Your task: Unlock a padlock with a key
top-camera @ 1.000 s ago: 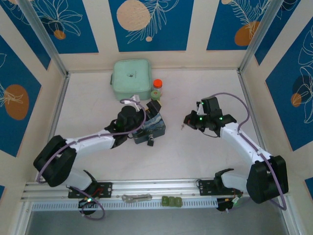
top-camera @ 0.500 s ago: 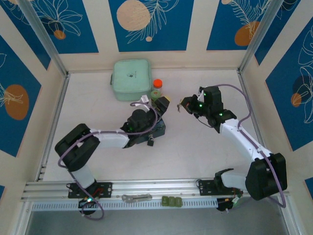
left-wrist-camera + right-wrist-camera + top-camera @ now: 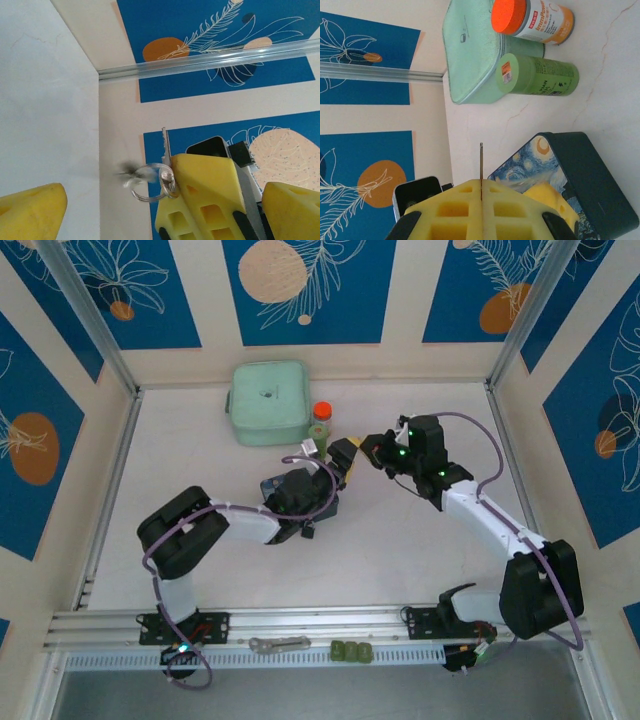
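Handover is what this looks like from where I stand. The right gripper (image 3: 481, 215) has its yellow pads pressed fully together on the key (image 3: 481, 167), and the thin blade pokes straight out past the tips. That leaves the working end free instead of buried in the grip. From the left wrist view the same key (image 3: 164, 140) stands upright with its wire ring (image 3: 149, 182) dangling off the bow.

The left gripper (image 3: 345, 454) is spread as wide as it goes and holds nothing. Its fingers (image 3: 30, 212) straddle the right gripper's tip, which I take as getting ready to receive or steady the key. Seen from above, the two tips meet just off the blue box (image 3: 325, 506), at about its 1 o'clock.

The padlock (image 3: 308, 531) seems to be the small dark lump against the box's 6 o'clock side, on the table (image 3: 430, 560). It is too small to make out the shackle. Neither gripper is touching it, and the left forearm lies across the box between it and the key.

The green case (image 3: 268, 402) and the bottles (image 3: 320, 422) sit toward 11 and 12 o'clock, clear of the work. The lock is not yet opened.
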Controlling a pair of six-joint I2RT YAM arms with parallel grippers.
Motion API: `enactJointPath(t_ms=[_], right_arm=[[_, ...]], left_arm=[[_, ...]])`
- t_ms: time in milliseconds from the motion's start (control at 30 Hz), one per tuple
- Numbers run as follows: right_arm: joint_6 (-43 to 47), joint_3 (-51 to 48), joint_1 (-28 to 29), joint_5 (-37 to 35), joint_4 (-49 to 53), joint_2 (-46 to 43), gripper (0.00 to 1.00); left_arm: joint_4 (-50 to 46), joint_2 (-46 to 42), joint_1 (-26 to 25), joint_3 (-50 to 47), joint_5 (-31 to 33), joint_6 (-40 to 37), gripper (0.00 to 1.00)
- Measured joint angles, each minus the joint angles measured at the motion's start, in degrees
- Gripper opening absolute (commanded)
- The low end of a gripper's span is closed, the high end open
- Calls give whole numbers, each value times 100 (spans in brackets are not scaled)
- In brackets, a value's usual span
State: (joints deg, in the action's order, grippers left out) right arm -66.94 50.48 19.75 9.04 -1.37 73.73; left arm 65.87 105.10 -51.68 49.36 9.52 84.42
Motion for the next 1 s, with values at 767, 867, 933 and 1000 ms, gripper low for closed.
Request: enactJointPath(t_ms=[767,867,933,1000], right_arm=[[31,-109,125,4,-2,74,0],[26,-116,125,22,57,42,0],[22,-155,125,44,42,-7,0],[17,-181,125,79,48,-44,0]], left_arm=[[219,79,0,26,-7,232,97],[203,79,2,28,-4,216,98],[181,79,2,31,-4,221,98],[184,83,2,31,-7,236,98]])
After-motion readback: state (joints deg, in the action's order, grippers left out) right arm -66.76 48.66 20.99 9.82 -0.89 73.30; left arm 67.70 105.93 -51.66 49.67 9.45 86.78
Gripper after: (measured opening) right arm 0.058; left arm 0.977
